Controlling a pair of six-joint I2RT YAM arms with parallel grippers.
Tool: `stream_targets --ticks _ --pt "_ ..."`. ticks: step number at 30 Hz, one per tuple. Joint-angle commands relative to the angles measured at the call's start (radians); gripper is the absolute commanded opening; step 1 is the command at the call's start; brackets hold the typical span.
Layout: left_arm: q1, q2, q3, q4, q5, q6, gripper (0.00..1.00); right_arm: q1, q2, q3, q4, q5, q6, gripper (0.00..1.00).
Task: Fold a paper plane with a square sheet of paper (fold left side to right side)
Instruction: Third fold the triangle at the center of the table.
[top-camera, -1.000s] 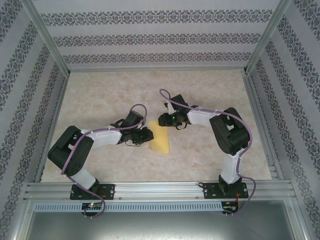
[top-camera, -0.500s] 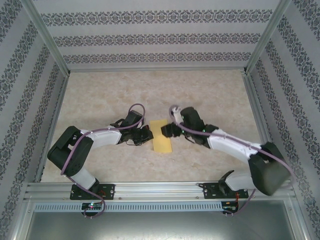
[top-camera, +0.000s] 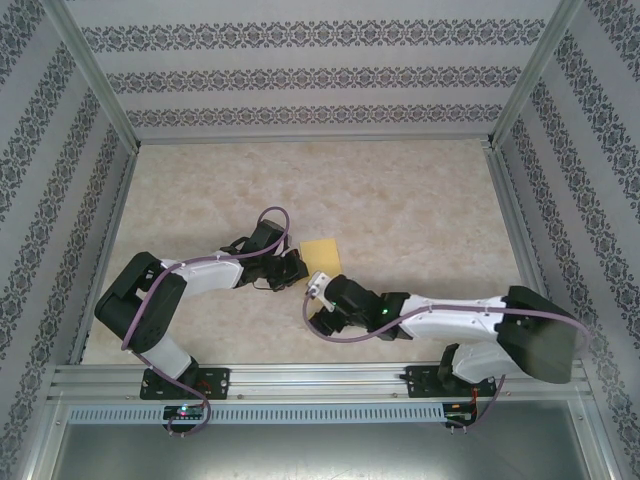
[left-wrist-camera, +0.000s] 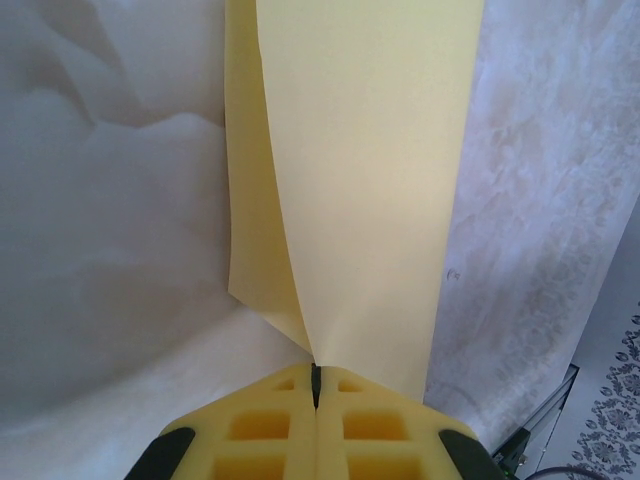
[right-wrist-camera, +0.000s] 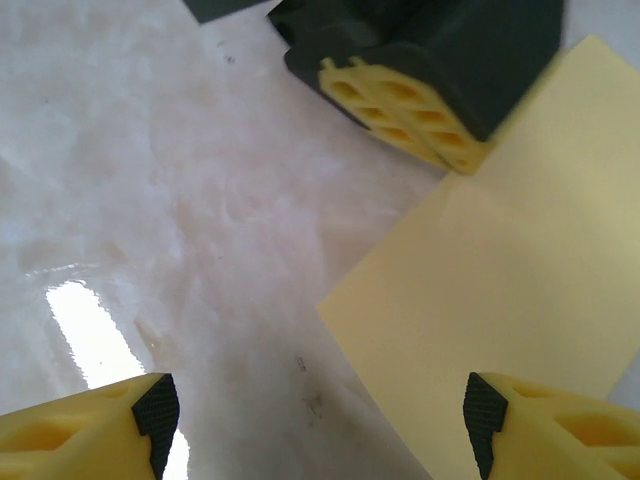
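Observation:
The yellow-orange square sheet of paper (top-camera: 322, 252) lies mid-table, folded over into a narrow strip. My left gripper (top-camera: 298, 270) comes at it from the left and is shut on the sheet's left edge (left-wrist-camera: 316, 375). In the left wrist view the sheet (left-wrist-camera: 370, 150) runs away from the jaws in two layers, and the upper layer is lifted off the lower one. My right gripper (top-camera: 318, 300) sits low just in front of the sheet and hides its near part from above. It stands open (right-wrist-camera: 320, 420) over bare table, with the sheet (right-wrist-camera: 500, 300) at its right fingertip and the left gripper's fingers (right-wrist-camera: 410, 110) ahead.
The marble-patterned table (top-camera: 420, 200) is walled by patterned panels and aluminium posts, with a rail (top-camera: 320, 380) along the near edge. The right arm lies stretched low along the near side of the table (top-camera: 450, 315).
The right arm has swung from the sheet's far right side round to its near side, stretching out. The left gripper has stayed put on the sheet.

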Motion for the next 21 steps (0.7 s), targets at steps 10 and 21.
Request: stream_targets --ticks 10,21 --pt "-0.001 -0.026 0.031 -0.004 0.01 0.0 0.0 0.016 0.143 0.128 -0.051 0.086 -0.071 0.51" --pt "0.001 -0.036 0.04 -0.057 -0.015 0.049 0.12 -0.019 0.113 0.135 -0.092 0.037 -0.034 0.0"
